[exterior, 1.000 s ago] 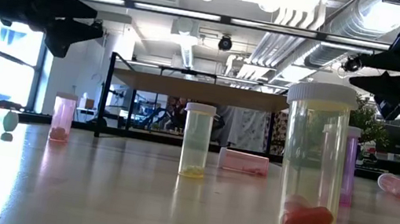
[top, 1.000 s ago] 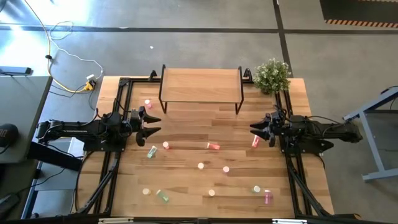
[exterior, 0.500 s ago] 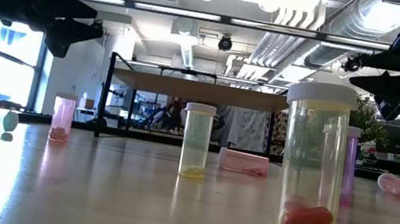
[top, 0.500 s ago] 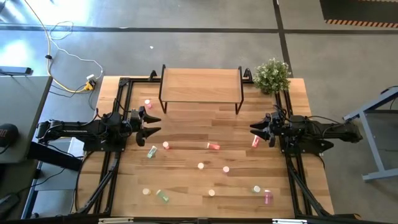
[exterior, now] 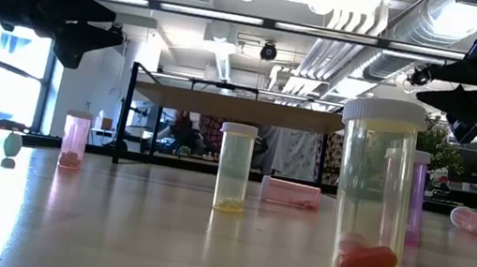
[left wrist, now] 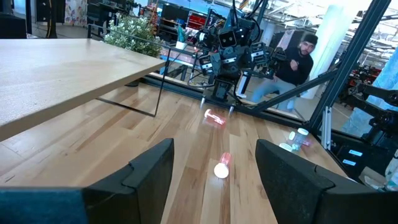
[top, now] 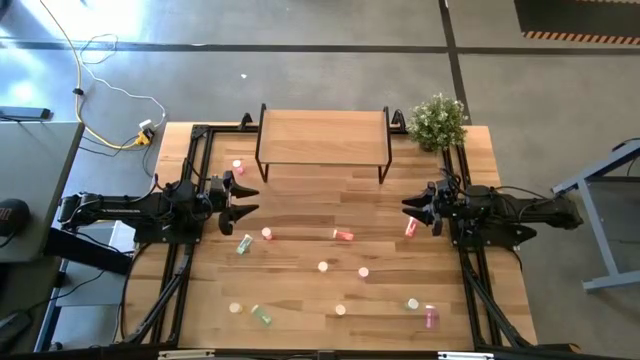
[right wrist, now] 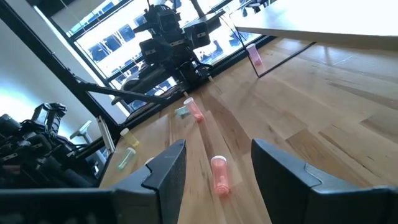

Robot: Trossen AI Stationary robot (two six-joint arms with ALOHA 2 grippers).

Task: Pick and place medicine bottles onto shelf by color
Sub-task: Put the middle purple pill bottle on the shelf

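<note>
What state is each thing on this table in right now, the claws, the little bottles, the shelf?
Left gripper: open, holding nothing, above the table.
Right gripper: open, holding nothing, above the table.
Shelf: standing at the back, top bare.
Pink bottle: upright, capped, near the shelf's left leg.
Yellow bottle: upright, capped.
Red bottle: lying on its side, mid-table.
Green bottle: lying on its side near the front edge.
Plant: upright at the back right corner.

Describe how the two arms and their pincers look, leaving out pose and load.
Both arms are dark, black and jointed, with cabling along their links. The left pincer and right pincer each end in two matte black fingers that taper to narrow tips.
</note>
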